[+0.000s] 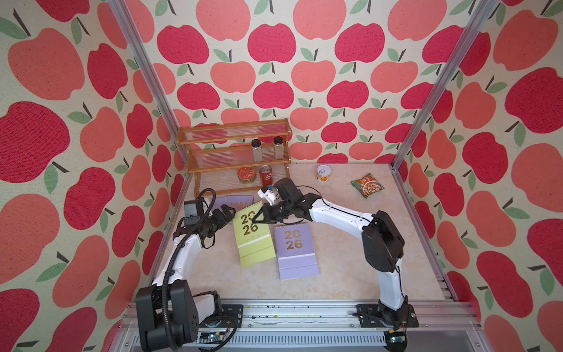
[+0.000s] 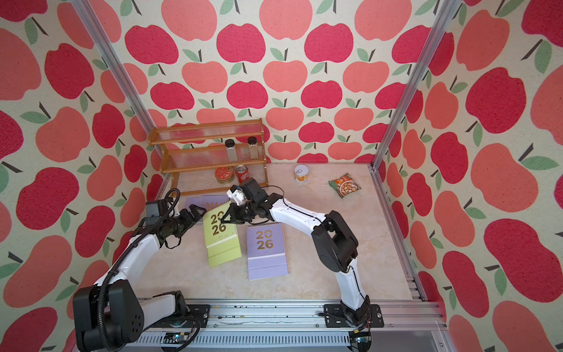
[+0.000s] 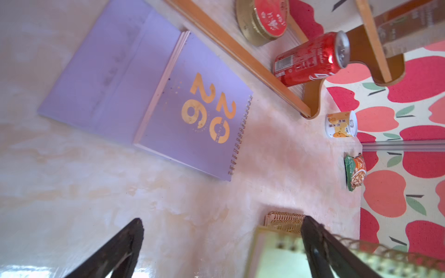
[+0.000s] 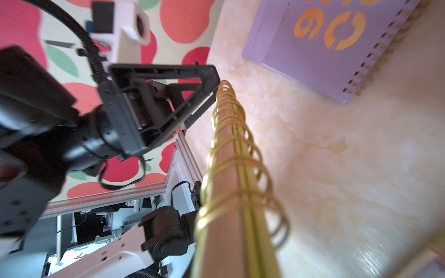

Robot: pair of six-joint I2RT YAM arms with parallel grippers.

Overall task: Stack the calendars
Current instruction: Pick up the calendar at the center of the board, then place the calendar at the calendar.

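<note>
The yellow-green calendar [image 1: 251, 236] tilts, spiral edge raised. The near lilac calendar [image 1: 295, 248] lies flat just beside it. The far lilac calendar [image 1: 240, 201] lies flat behind.

We read the gold numerals "20" over "26" on the covers of the yellow-green calendar [image 1: 254, 236], the lilac calendar [image 1: 295, 251] beside it and the second lilac calendar [image 3: 192, 120] farther back. Print on the red can [image 3: 310, 60] and snack packet [image 1: 367, 185] is illegible to us.
</note>
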